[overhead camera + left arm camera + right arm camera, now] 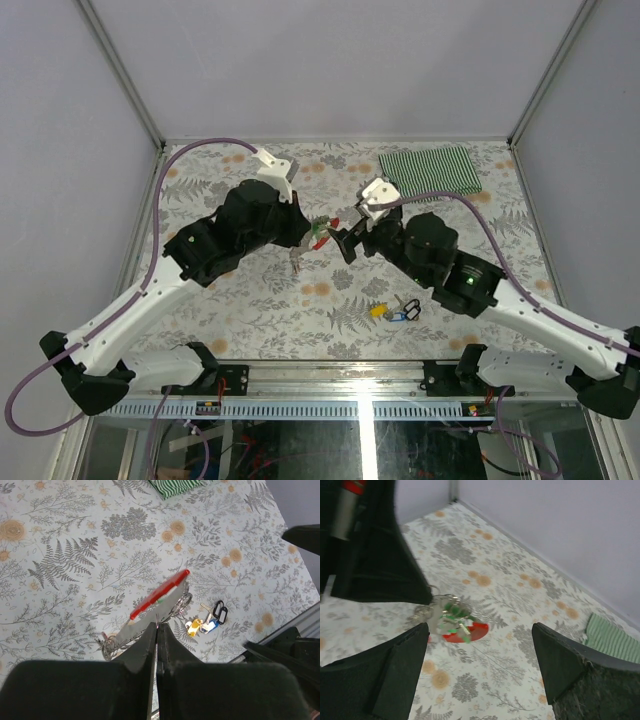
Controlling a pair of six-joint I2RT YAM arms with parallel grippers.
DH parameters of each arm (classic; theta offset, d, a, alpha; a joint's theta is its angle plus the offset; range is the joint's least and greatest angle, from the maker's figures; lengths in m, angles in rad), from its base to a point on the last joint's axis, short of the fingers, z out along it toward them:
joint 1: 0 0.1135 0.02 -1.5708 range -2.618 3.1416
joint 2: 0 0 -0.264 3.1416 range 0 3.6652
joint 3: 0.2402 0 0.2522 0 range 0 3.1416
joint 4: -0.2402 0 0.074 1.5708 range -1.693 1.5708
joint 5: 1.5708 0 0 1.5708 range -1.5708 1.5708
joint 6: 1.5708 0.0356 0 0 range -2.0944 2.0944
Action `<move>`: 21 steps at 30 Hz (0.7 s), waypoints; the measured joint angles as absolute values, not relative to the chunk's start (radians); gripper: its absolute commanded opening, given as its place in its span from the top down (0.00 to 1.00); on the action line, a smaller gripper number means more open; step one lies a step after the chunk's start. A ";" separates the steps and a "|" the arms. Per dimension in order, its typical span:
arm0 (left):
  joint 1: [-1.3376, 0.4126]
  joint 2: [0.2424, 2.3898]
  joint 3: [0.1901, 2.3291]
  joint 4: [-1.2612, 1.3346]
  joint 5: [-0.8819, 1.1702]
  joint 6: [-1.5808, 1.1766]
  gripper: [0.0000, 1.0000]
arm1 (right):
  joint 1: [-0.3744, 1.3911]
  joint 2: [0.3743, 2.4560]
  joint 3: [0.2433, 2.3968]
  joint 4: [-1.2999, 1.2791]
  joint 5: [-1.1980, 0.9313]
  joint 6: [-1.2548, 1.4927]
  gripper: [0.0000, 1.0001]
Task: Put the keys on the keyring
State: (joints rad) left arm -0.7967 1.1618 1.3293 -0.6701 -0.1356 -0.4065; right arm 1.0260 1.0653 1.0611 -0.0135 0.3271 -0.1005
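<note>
My left gripper (303, 236) is shut on a thin metal ring of the keyring (160, 594) and holds it above the table. The keyring's red clip (331, 231) points right, and its silver chain (111, 647) hangs below. A green key (454, 616) dangles at the clip, blurred in the right wrist view. My right gripper (345, 241) is open just right of the clip, with nothing between its fingers (402, 665). A yellow key (378, 310) and a blue key (404, 315) lie together on the table near the front edge.
A small black loop (219, 613) lies by the blue key (210, 625). A green striped cloth (431, 168) sits at the back right. The floral table cover (250, 320) ends at grey walls. A metal rail (330, 372) runs along the front.
</note>
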 measured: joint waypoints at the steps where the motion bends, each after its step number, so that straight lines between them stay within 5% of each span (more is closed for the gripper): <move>1: -0.797 1.157 1.329 -0.670 -0.128 -0.398 1.00 | 1.026 1.046 1.072 -0.035 0.285 -0.099 0.15; 6: -0.797 1.131 1.329 -0.669 -0.088 -0.354 1.00 | 1.026 1.001 1.157 -0.151 0.098 -0.093 0.28; 21: -0.797 1.126 1.329 -0.675 0.133 -0.245 1.00 | 1.026 1.028 1.202 -0.319 -0.080 -0.064 0.29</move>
State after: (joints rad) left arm -0.7967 1.1259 1.3293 -0.6750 0.1329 -0.2447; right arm 1.0260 1.0275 1.2022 -0.3191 -0.0803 -0.0639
